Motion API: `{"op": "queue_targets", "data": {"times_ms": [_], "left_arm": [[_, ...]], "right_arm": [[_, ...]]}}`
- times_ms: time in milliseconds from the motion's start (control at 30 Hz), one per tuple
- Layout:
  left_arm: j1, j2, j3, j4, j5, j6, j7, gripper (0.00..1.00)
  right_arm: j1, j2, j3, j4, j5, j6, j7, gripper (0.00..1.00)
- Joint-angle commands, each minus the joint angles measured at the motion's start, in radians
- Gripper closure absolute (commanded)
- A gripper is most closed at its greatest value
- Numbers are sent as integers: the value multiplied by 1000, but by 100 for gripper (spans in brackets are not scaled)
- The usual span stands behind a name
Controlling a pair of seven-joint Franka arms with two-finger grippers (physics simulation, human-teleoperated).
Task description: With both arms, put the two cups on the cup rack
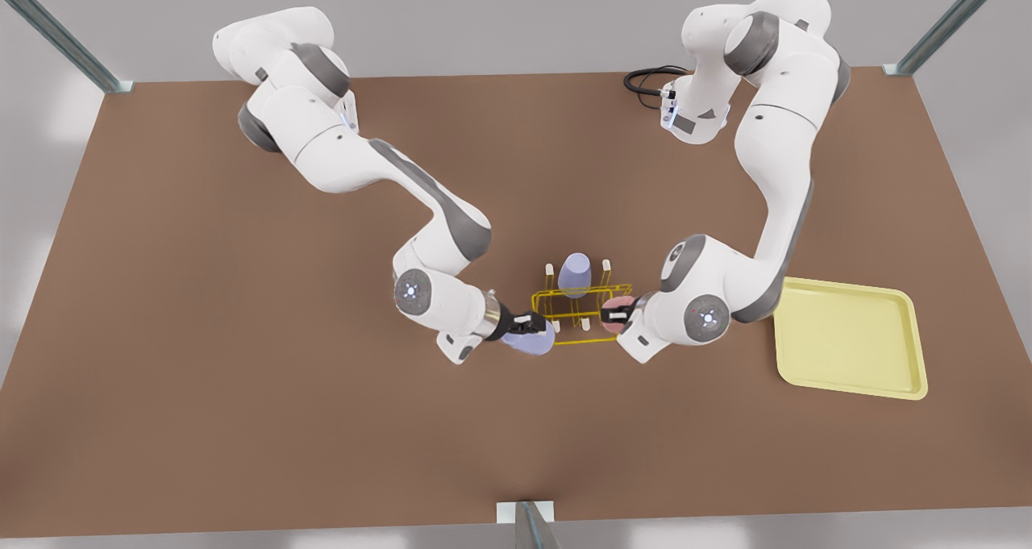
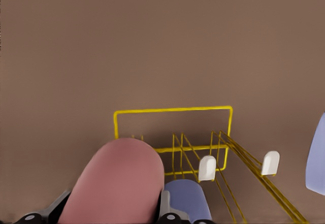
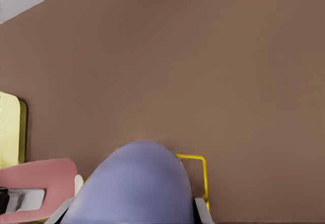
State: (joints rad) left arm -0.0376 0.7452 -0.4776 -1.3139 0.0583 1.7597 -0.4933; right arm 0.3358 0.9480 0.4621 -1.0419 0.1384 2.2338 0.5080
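Note:
My left gripper (image 1: 614,317) is shut on the pale pink cup (image 1: 619,305) at the front view's right end of the yellow wire cup rack (image 1: 564,341). In the left wrist view the pink cup (image 2: 117,183) lies close before the rack (image 2: 172,111) and its white-tipped pegs (image 2: 207,168). At the rack's other end, my right gripper (image 1: 528,321) is shut on a pale lavender cup (image 1: 534,341). That lavender cup (image 3: 134,183) looms in the right wrist view, with the pink cup (image 3: 40,176) beyond it. A second lavender cup (image 1: 575,273) sits upside down on the rack's far side.
A flat pale-yellow tray (image 1: 846,339) lies on the brown table (image 1: 242,372) at the front view's right, close to the left arm's elbow. A black cable (image 1: 645,77) loops at the table's far edge. Open table surrounds the rack.

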Motion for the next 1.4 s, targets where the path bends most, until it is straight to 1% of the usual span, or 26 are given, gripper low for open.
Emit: {"op": "queue_targets", "data": {"times_ms": [0, 367, 567, 600, 700, 767, 800, 833, 867, 900, 933, 967, 1000, 1033, 1067, 1100, 1133, 1167, 1200, 1233, 1267, 1367], "left_arm": [[-5, -1, -1, -1, 25, -80, -111, 0], [-18, -3, -1, 2, 43, -178, -146, 0], [-13, -3, -24, 15, 51, -169, -195, 0], [-15, -1, -26, 42, 49, -169, -195, 0], [-5, -6, -26, 128, 49, -200, -195, 0], [27, -21, -27, 350, 52, -433, -189, 0], [76, -98, -26, 397, 54, -493, -185, 0], [120, -165, -27, 395, 54, -494, -160, 0], [157, -225, -19, 390, 74, -552, 29, 0], [10, -398, 284, 208, 94, -539, 457, 0], [-106, -527, 462, -17, 26, -387, 516, 0], [-105, -512, 459, -15, 14, -436, 515, 0], [-104, -512, 461, 4, 12, -476, 515, 0], [-100, -511, 461, 7, 11, -488, 516, 0], [-90, -511, 464, 8, -20, -533, 516, 0], [-82, -511, 462, 13, -22, -534, 521, 0], [-82, -511, 462, 13, -23, -534, 522, 0], [-82, -511, 462, 13, -23, -536, 521, 0], [-82, -511, 462, 13, -22, -536, 519, 0], [-82, -511, 461, 13, -22, -537, 518, 0], [-82, -511, 461, 12, -22, -539, 519, 0], [-82, -504, 461, 12, -22, -539, 521, 0]], "right_arm": [[3, 3, 9, 2, -5, 1, 69, 19], [31, 37, 12, 2, -7, 12, 30, 19], [37, 51, 27, 14, -3, 10, 12, 19], [37, 51, 26, 14, -3, 9, 12, 0], [34, 51, 35, 16, -3, 6, 9, 0], [34, 51, 35, 16, -2, 3, -2, 0], [32, 49, 36, 17, -2, 3, 0, 0], [32, 43, 35, 39, 0, -22, 1, 0], [19, 32, 36, 40, 0, -46, 3, 0], [3, 21, 36, 43, 0, -71, 1, 0], [-9, 14, 36, 43, -2, -86, 0, 0], [-21, -20, 24, 40, -13, -135, 6, 0], [-31, -87, -55, 28, -58, -218, 4, 0], [-38, -130, -149, 22, -229, -338, -38, 0], [-129, -127, -158, -1, -356, -396, -209, 0], [-260, -120, -163, -15, -359, -425, -409, 0], [-362, -118, -198, -30, -402, -427, -551, 0], [-464, -135, -197, -30, -401, -456, -559, 0], [-537, -219, -177, -61, -392, -551, -568, 0], [-564, -366, -178, -173, -333, -559, -569, 0], [-578, -452, -177, -202, -323, -569, -575, 0], [-623, -534, -186, -207, -244, -652, -625, 0]]}}
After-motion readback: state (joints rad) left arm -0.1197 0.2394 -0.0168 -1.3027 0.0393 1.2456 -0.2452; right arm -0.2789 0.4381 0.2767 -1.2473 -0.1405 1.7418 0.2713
